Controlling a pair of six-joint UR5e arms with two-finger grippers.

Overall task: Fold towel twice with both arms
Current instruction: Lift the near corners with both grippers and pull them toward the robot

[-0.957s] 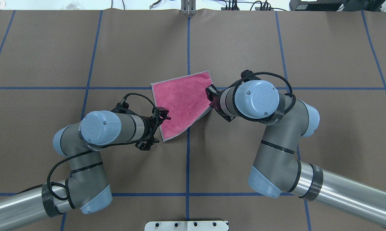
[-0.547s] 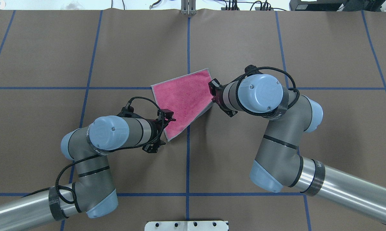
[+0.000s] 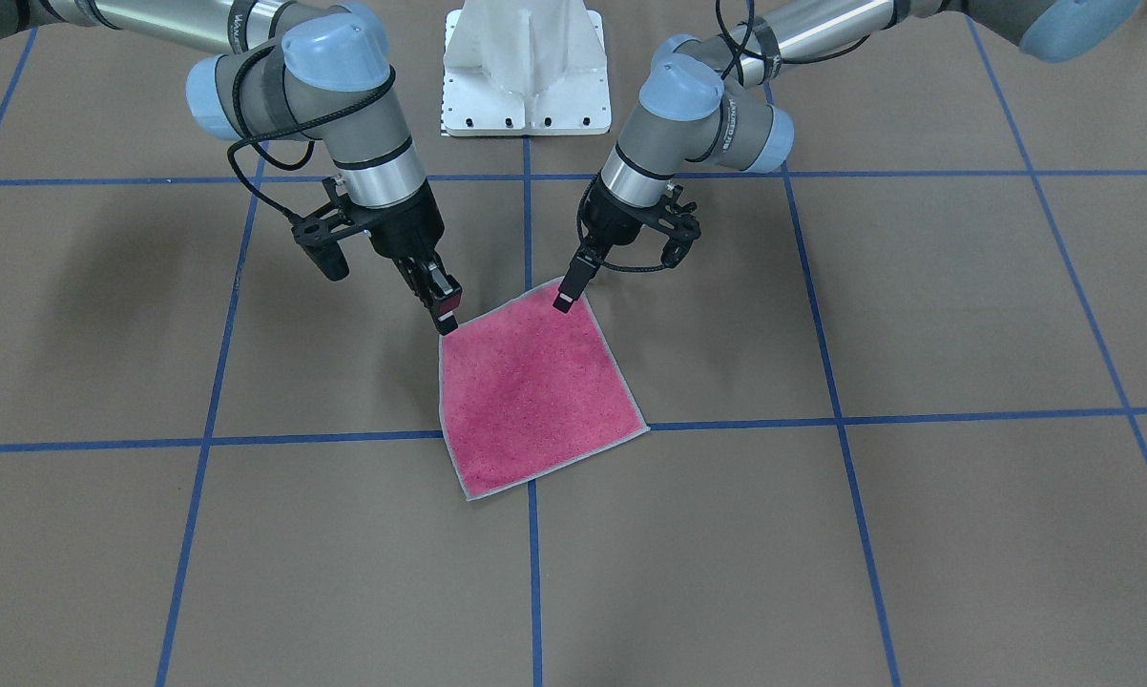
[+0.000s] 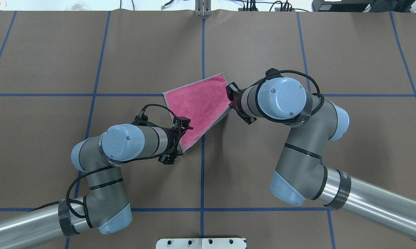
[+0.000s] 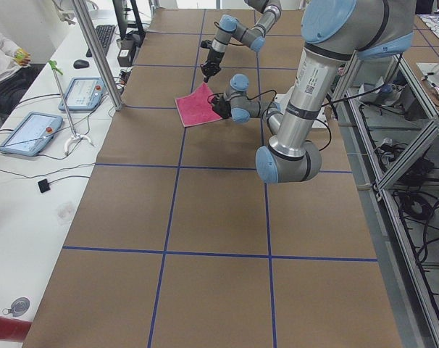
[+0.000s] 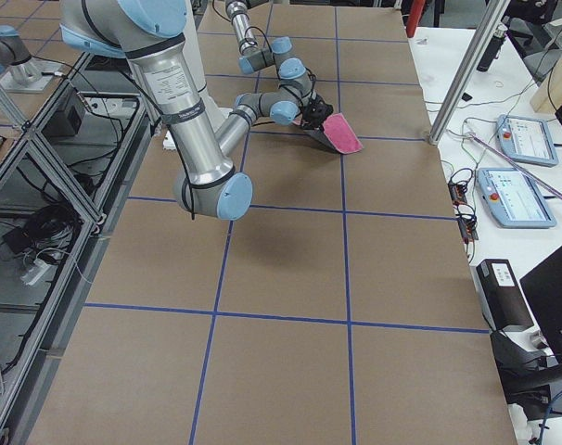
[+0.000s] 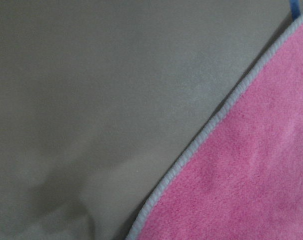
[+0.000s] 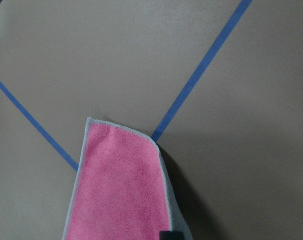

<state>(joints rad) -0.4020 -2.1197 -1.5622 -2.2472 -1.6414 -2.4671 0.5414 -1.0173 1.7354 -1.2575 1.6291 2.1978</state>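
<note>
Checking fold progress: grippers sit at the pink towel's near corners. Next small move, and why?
Probably line up the open left gripper with its near corner, to grasp it. Only the right gripper pinches a near corner of the square pink terry towel with grey border, lifted off the brown table; its far edge lies flat.

Bare table [image 3: 869, 534] spreads beyond the towel [image 3: 535, 401], while the left arm [image 3: 698, 105] and right arm [image 3: 344, 86] crowd its robot-side corners.

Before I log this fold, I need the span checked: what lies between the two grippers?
Only the towel: its edge runs from right gripper to left gripper, clear in the front-facing view.
</note>
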